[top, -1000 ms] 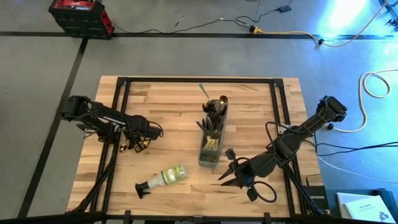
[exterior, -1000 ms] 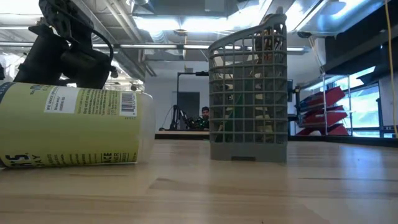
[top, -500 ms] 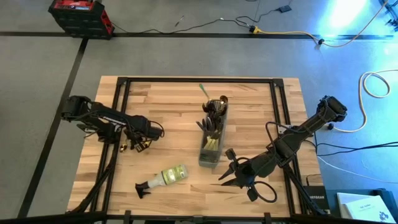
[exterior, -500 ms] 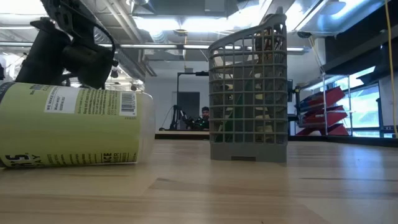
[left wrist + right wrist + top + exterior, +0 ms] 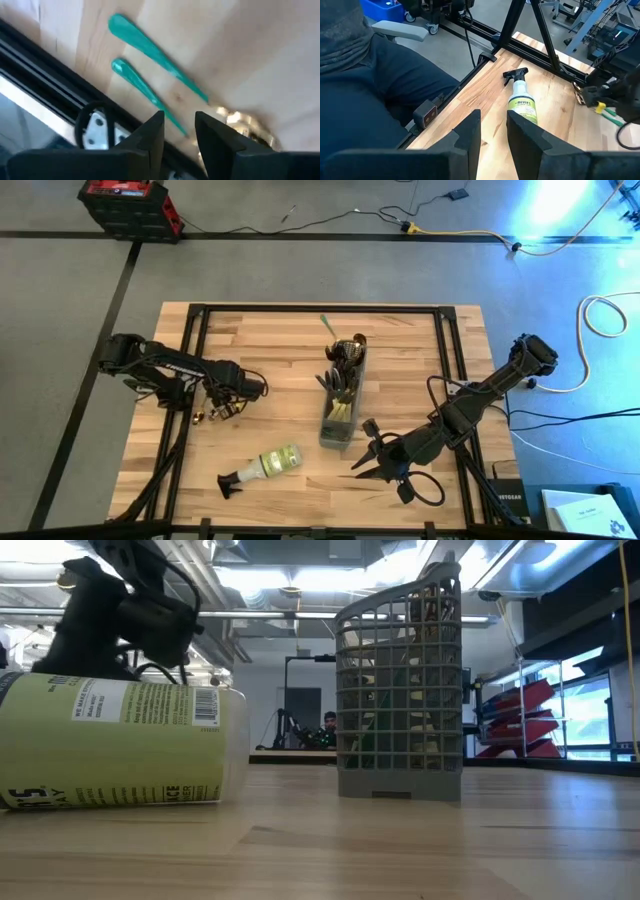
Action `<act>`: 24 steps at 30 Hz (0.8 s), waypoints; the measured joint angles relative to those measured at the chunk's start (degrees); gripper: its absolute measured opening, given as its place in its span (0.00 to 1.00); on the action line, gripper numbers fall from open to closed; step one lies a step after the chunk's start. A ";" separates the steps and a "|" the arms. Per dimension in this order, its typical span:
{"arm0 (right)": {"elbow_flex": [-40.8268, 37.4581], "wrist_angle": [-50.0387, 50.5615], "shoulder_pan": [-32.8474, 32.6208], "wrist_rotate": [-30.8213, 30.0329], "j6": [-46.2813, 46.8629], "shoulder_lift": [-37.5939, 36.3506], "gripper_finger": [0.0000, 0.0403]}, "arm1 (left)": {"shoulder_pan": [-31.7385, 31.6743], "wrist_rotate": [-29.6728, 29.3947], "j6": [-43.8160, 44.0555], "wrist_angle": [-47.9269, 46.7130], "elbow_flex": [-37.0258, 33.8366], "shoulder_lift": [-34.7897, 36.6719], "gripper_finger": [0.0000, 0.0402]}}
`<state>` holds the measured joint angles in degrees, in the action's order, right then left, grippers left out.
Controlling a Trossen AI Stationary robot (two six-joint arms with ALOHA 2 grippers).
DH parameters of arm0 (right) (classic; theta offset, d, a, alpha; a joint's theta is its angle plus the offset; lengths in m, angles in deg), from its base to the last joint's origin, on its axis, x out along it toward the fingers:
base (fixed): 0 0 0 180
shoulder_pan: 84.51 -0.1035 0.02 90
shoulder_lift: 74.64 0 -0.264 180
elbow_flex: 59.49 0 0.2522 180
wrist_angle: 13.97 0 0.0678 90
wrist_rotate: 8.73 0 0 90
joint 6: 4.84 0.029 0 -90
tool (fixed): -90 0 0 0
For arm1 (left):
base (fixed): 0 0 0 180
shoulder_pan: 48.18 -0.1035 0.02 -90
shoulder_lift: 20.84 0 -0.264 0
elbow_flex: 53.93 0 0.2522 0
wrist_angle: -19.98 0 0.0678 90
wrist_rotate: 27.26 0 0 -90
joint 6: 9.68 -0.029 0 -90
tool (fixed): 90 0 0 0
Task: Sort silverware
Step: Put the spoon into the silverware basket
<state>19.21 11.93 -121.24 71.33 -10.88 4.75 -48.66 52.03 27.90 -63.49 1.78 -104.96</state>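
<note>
— Two grippers, so where does each stand? Start at the near edge.

— Take the desk from above as a dial, twelve at its far edge. The right gripper hangs high at five o'clock, near the front edge. Its own wrist view shows the gripper with fingers slightly apart and nothing between them.

— What else lies up front?

— A spray bottle on its side at seven o'clock, black nozzle pointing to eight. A person in dark clothes shows beside the desk's front edge in the right wrist view.

— And the silverware?

— Most of it stands in the grey mesh caddy at the centre of the dial, a dark and gold bunch filling its far end. A few gold pieces lie loose on the wood at nine o'clock.

— Is the left gripper there?

— Yes, the left gripper hangs just beside those pieces. Its wrist view shows the gripper with a narrow gap between the fingers and nothing clamped; beyond them two green-handled pieces lie side by side on the desk, gold heads together.

— Anything farther out?

— One green handle juts out at twelve o'clock of the caddy, toward the far edge.
</note>
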 joint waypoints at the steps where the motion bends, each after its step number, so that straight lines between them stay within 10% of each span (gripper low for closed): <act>1: 0.00 0.00 0.00 0.00 0.02 0.00 0.19 | -0.49 0.01 1.65 1.19 -0.09 0.00 0.24; 24: 0.00 1.92 0.00 0.00 2.80 0.04 0.19 | 11.85 -16.49 47.79 3.32 -0.31 0.37 0.24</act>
<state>19.21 13.86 -121.24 71.33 -8.08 4.80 -36.81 35.53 75.69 -60.17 1.47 -104.59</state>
